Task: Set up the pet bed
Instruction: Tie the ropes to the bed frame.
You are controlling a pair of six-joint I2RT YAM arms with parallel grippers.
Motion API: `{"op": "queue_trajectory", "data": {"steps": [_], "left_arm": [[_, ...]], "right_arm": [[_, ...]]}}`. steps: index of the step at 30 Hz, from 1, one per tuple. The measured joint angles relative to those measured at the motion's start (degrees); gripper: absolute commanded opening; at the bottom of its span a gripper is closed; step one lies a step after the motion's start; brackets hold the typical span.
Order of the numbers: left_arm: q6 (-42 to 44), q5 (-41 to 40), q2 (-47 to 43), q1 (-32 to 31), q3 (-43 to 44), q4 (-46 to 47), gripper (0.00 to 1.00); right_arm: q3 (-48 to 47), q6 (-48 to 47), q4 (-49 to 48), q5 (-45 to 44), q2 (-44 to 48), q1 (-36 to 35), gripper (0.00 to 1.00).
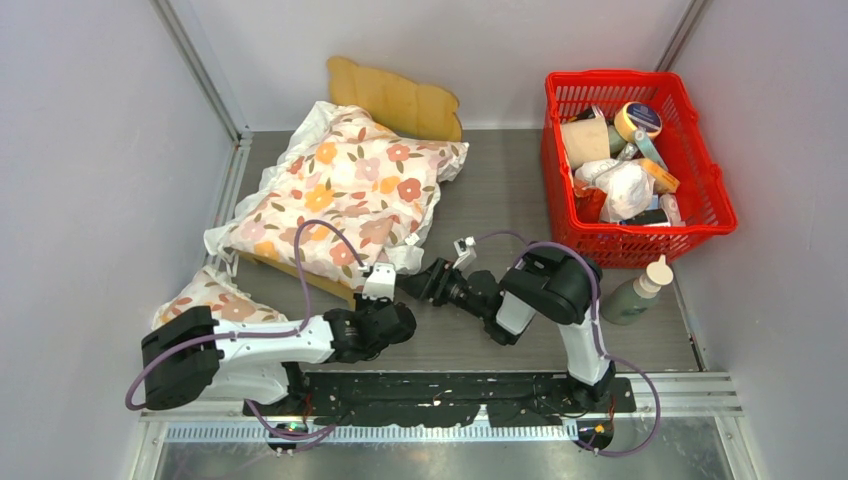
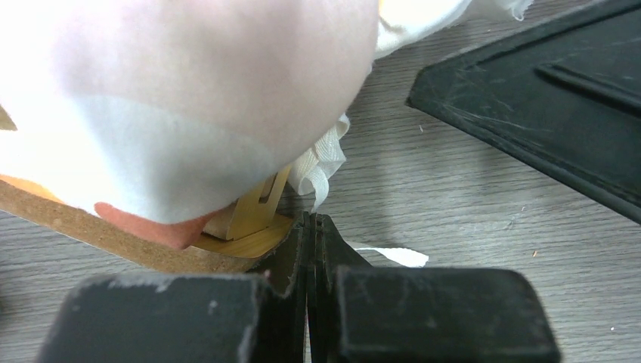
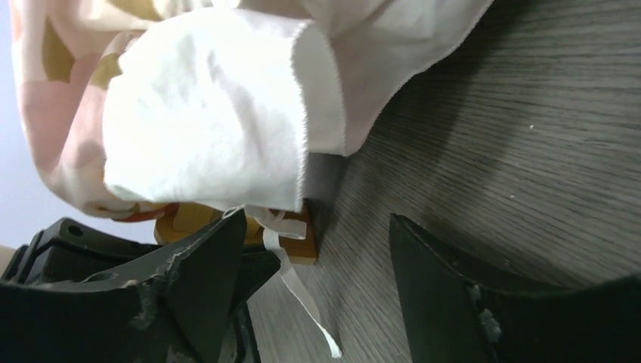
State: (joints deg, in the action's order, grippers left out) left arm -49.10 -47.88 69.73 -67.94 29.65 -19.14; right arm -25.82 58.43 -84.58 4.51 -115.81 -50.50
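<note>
We find the pet bed (image 1: 400,100) lying on the left half of the table (image 1: 520,200), almost wholly covered by the floral cushion (image 1: 345,190). Only its headboard at the far end and a strip of its near rail show. We judge its long axis to run from near-left to far-right, away from the arm bases. Both claws meet at its near right corner. The left gripper (image 1: 378,285) has its jaws pressed together and holds a thin white tie, its tips just beside the wooden corner; contact cannot be confirmed. The right gripper (image 1: 420,280) faces that same corner from the right, jaws spread and empty, with the tie's loose end trailing before them. Neither arm is clearly nearer.
</note>
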Motion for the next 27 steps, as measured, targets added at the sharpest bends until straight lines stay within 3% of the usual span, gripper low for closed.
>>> {"op": "queue_trajectory", "data": {"steps": [21, 27], "left_arm": [[-0.02, 0.46, -2.19, -0.22, -2.25, 2.69, 0.00], [-0.02, 0.46, -2.29, -0.22, -2.40, 2.99, 0.00]], "right_arm": [[-9.62, 10.73, 0.13, 1.84, -6.27, 0.00, 0.57], [-9.84, 11.45, 0.13, 2.29, -6.49, -0.20, 0.58]]}}
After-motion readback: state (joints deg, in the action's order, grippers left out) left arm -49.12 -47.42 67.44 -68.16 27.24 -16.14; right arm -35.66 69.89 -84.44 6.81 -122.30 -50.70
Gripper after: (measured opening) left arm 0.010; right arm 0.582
